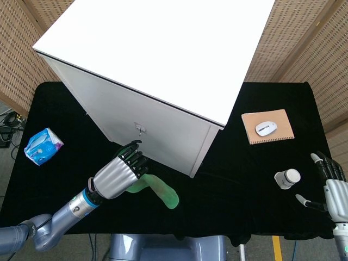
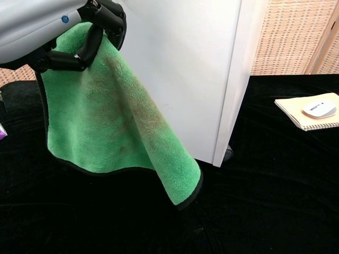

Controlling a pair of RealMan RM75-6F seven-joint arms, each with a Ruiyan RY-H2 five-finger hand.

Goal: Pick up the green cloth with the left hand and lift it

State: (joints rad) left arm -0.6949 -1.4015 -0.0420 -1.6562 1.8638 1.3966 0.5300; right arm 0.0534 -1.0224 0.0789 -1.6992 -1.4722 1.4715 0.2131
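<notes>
Green cloth (image 2: 122,127) hangs from left hand (image 1: 117,175), clear of black bench (image 1: 60,179), just in front of white cabinet (image 1: 163,70). Fingers (image 2: 79,53) curled around cloth's top edge, holding it; lower corner dangles free. Brownish stain down cloth's middle. Right hand (image 1: 329,182) well right of cabinet, near small white bottle (image 1: 287,178), fingers spread, holding nothing. Notebook (image 1: 268,126) with mouse (image 1: 266,128) on top right of cabinet. Blue packet (image 1: 42,145) left of cabinet.
</notes>
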